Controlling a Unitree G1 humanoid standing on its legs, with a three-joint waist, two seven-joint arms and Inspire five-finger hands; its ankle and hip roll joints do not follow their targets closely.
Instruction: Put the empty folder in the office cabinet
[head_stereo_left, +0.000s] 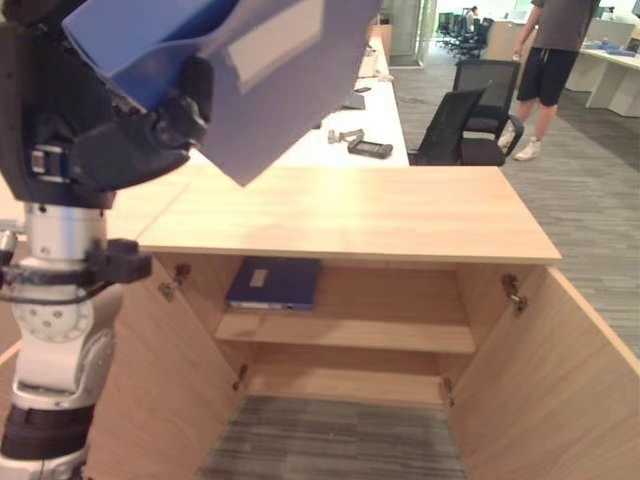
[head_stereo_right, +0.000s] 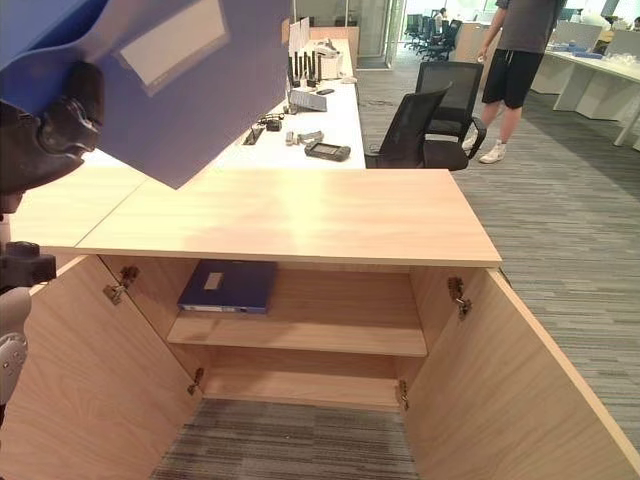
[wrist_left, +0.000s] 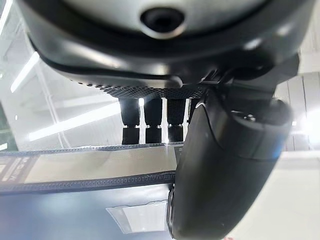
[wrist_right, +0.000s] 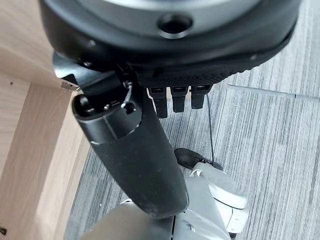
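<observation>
Your left hand (head_stereo_left: 120, 140) fingers clamp the blue folder (head_stereo_left: 250, 70); tip it flat, lower toward the cabinet (head_stereo_left: 350, 215) shelf (head_stereo_left: 390, 335). Right hand (wrist_right: 150, 150) fingers hang relaxed.

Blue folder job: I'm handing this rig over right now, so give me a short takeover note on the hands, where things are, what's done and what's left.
Left hand: raised high at the robot's left, shut on the blue folder, which is held tilted above the cabinet top.
Right hand: idle, low beside the open cabinet door, over the carpet, fingers relaxed, holding nothing.
Office cabinet: both doors open; another blue folder lies flat at the left of the upper shelf; the lower shelf looks bare.
Done: folder picked up, cabinet open.
Left: lower the folder, slide it onto a shelf, let go.
A person stands in the background.
</observation>
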